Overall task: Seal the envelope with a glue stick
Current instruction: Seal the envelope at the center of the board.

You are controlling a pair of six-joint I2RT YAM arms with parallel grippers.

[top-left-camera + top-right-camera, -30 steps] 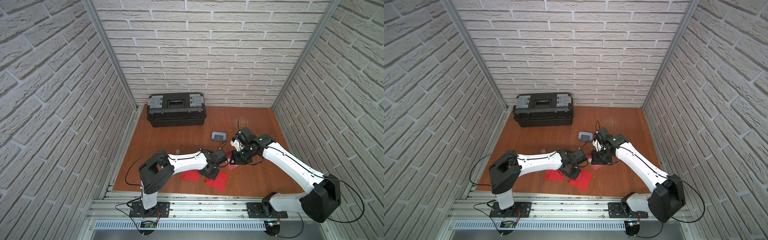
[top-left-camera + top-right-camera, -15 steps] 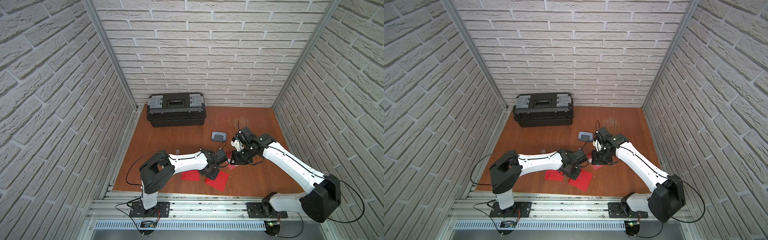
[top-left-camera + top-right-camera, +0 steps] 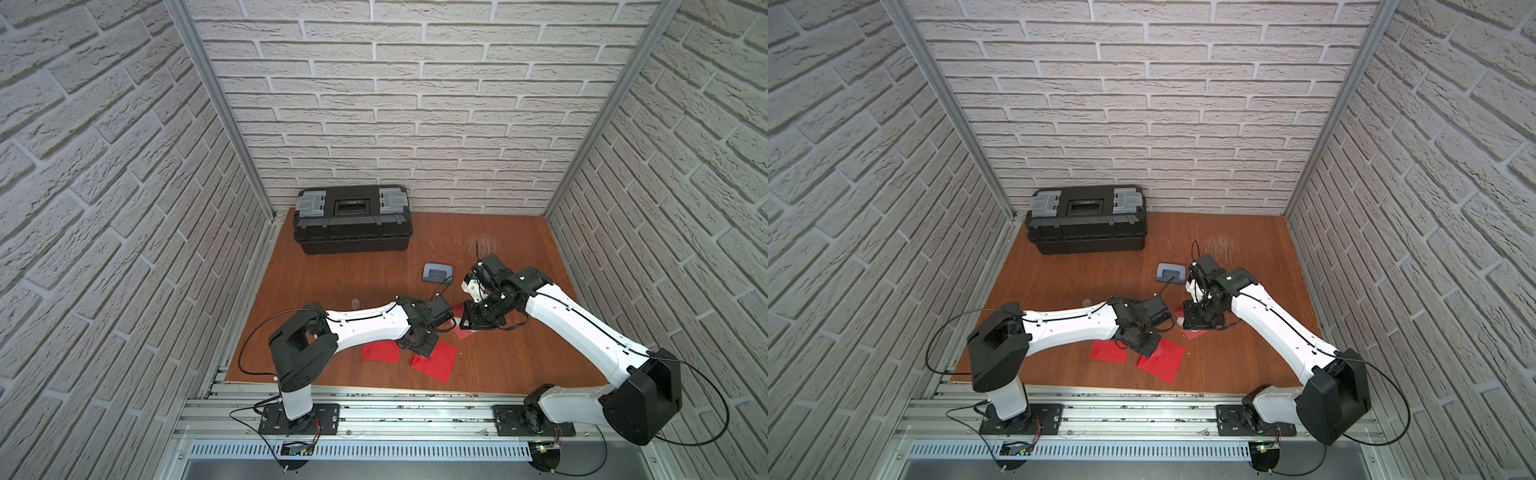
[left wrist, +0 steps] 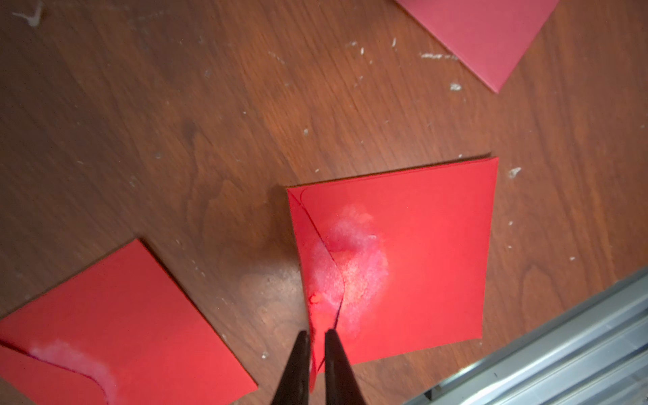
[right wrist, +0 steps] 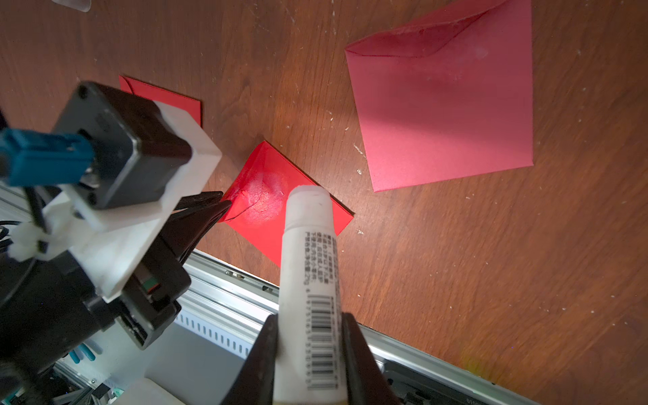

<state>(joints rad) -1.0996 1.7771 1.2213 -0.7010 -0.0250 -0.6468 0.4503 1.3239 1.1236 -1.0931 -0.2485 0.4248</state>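
Note:
A red envelope (image 4: 420,245) lies near the table's front edge, with a whitish glue smear by its flap. It also shows in both top views (image 3: 436,362) (image 3: 1165,359). My left gripper (image 4: 317,338) (image 3: 420,352) is nearly shut just above the envelope's edge; red paper shows between the black fingers (image 4: 301,354). My right gripper (image 5: 310,319) is shut on the glue stick (image 5: 308,245), a white tube with a barcode label and no cap. The tube's tip hangs high above the table by the envelope under my right wrist, well short of the smear. The right gripper (image 3: 468,322) stands just right of the left one.
Two more red envelopes lie nearby, one to the left (image 3: 380,352) and one under my right wrist (image 5: 445,105). A clear cap (image 3: 355,303) stands behind the left arm. A grey-blue hole punch (image 3: 434,273) and a black toolbox (image 3: 352,224) sit further back.
In the top views the left arm has shifted a little; neither the right arm nor any envelope has visibly moved.

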